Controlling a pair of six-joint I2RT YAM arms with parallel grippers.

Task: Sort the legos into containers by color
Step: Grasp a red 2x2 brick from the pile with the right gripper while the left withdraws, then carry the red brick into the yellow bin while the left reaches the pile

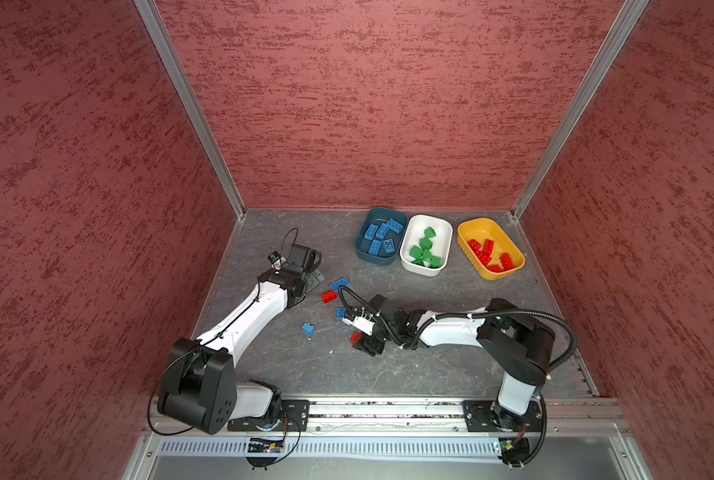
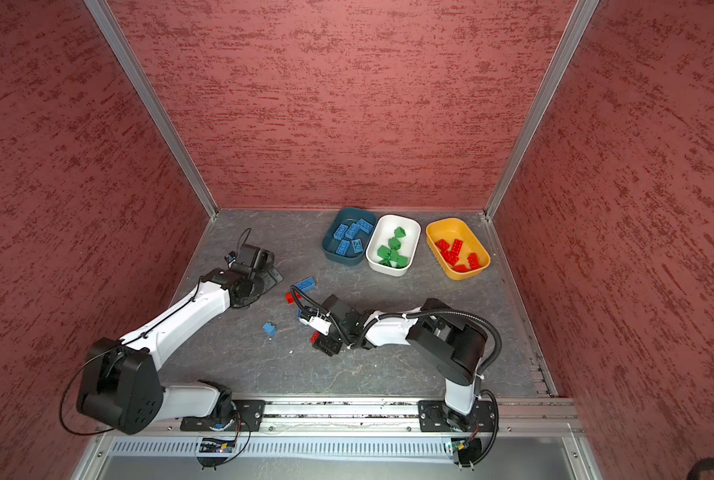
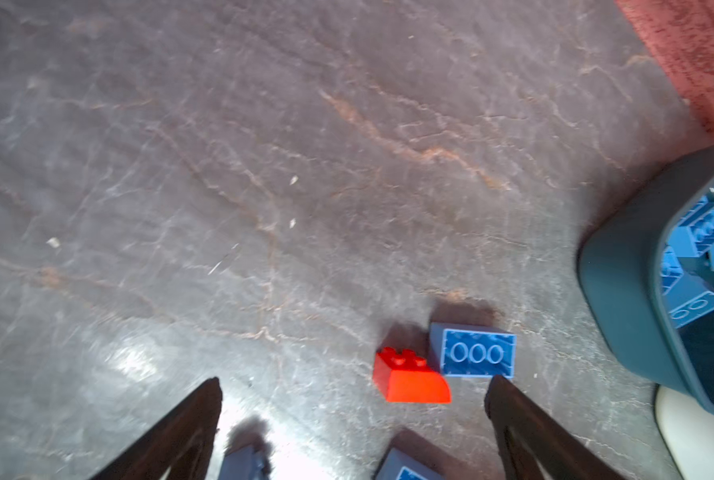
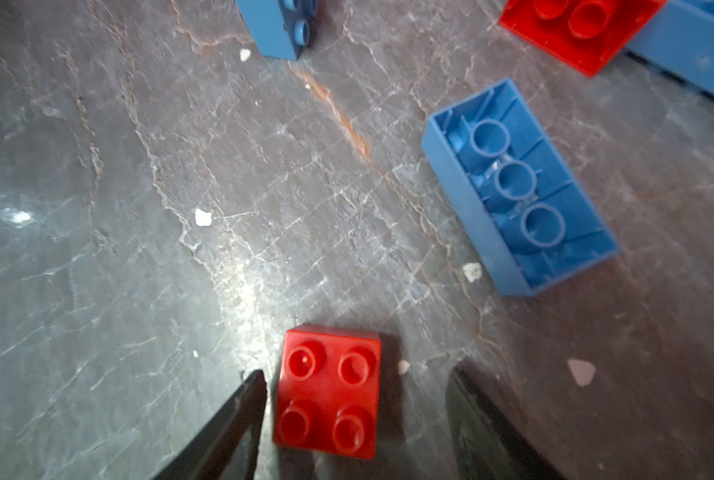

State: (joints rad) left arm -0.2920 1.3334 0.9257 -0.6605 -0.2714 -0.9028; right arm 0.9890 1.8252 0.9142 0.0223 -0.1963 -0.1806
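In both top views the red brick (image 1: 355,336) (image 2: 314,336) lies on the surface (image 1: 430,374) at lower centre, at the right fingers (image 1: 368,345). The left fingers (image 1: 314,278) are well apart, up-left.

Left wrist view: the left fingers (image 3: 189,419) are spread wide and empty.

Right wrist view: the red brick (image 4: 328,392), square and studs up, sits between the right fingers (image 4: 239,415). They are partly open and not yet gripping, one just beside it and one across a gap.
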